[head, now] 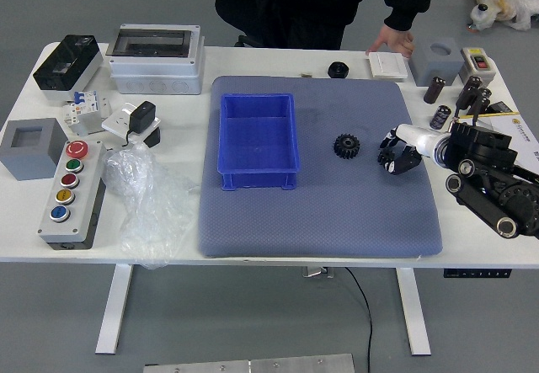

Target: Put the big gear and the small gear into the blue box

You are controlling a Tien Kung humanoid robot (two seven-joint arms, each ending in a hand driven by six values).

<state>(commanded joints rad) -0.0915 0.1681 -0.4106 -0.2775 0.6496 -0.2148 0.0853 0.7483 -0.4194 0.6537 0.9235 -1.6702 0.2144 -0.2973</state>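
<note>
From the right, my right hand (393,151) reaches over the grey mat, its fingers bent around the small black gear (385,157), which they partly cover. The gear is still at its spot on the mat. To the left of the hand, the big black gear (346,146) lies flat on the mat. The blue box (258,140) stands on the mat's left part with nothing inside. My left hand is out of view.
A person's hand (393,39) rests by a white box (387,66) at the far edge. A black round part (338,70) sits nearby. Button panel (72,194) and plastic bag (145,200) lie at left.
</note>
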